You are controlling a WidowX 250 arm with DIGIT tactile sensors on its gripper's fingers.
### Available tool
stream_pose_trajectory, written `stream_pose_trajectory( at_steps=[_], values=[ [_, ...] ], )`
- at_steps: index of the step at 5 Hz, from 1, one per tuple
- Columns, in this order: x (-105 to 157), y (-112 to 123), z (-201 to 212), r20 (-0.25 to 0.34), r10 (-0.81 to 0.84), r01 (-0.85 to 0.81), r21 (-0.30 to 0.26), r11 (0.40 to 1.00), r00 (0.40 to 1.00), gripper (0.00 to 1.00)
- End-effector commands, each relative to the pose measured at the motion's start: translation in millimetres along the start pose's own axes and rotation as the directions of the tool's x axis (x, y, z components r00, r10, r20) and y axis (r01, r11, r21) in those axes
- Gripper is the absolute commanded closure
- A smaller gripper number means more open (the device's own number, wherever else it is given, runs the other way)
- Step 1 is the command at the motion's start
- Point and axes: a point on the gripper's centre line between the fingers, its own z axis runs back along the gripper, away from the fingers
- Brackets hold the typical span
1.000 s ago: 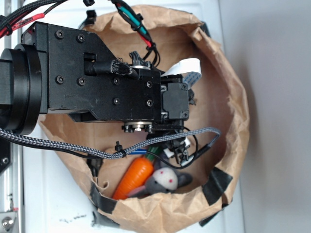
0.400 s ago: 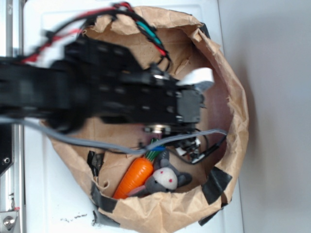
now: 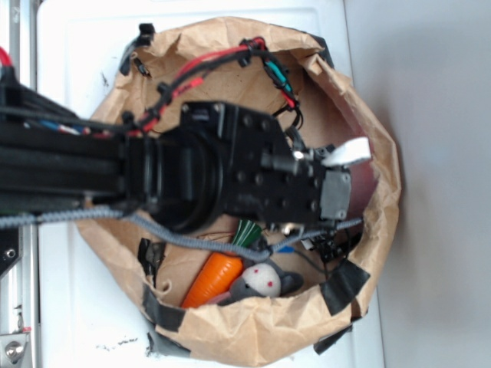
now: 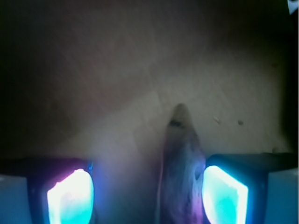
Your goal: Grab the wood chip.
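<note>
white tabletop (image 3: 77, 322) carries a wide brown paper bag (image 3: 253, 337), its rim patched with black tape (image 3: 343, 285). most of the bag's inside is hidden by the black arm (image 3: 192, 180), cables draped over it. an orange carrot (image 3: 212, 280) and a grey toy mouse (image 3: 261, 282) lie touching near the lower rim. on the wrist view the gripper (image 4: 147, 193) is spread apart, low over the dim paper floor, with the wood chip (image 4: 181, 163) lying between its glowing fingers (image 4: 70, 196), closer to one side. i judge the approach done; the closing and lifting are left.
</note>
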Motion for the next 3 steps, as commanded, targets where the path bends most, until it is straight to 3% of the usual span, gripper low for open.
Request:
stream_pose_trajectory(
  at_steps=[1,2,3],
  values=[
    [-4.5,1.3,20.5,0.086,-0.036,0.041,-0.054,0.998,0.996,1.00],
    [-1.0,4.0,32.7,0.112,-0.020,0.031,-0.099,0.995,0.993,1.00],
    [24.6,8.2,56.1,0.153,0.002,0.020,-0.143,0.989,0.988,1.00]
  ],
)
